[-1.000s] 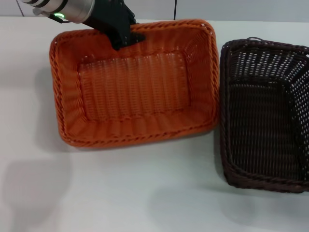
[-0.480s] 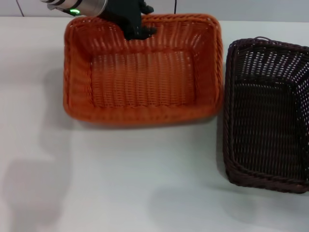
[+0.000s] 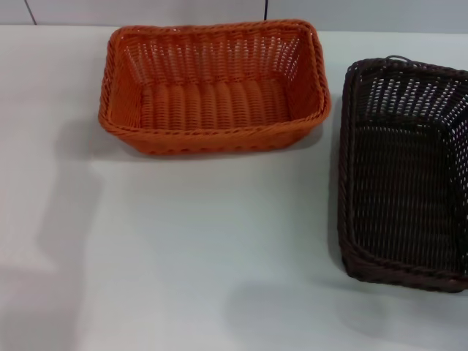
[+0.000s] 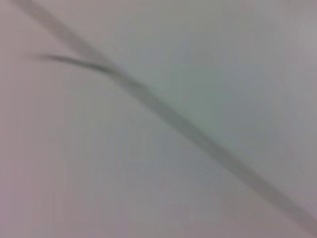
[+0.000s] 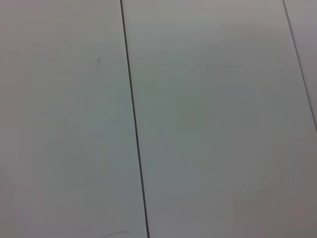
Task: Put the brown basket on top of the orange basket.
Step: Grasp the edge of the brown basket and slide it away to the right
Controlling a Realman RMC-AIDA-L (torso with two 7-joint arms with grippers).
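Note:
The orange basket point(image 3: 214, 86) sits at the back of the white table, left of centre, upright and empty. The brown basket point(image 3: 406, 172) sits to its right at the table's right side, upright and empty, partly cut off by the frame edge. A narrow gap separates the two baskets. Neither gripper shows in the head view. The left wrist view and right wrist view show only pale panels with dark seams.
The white table point(image 3: 183, 248) spreads in front of both baskets. A grey wall runs behind the table's back edge point(image 3: 365, 14).
The left gripper, which held the orange basket's back rim, has left the view. The orange basket has moved back and to the right and now rests flat.

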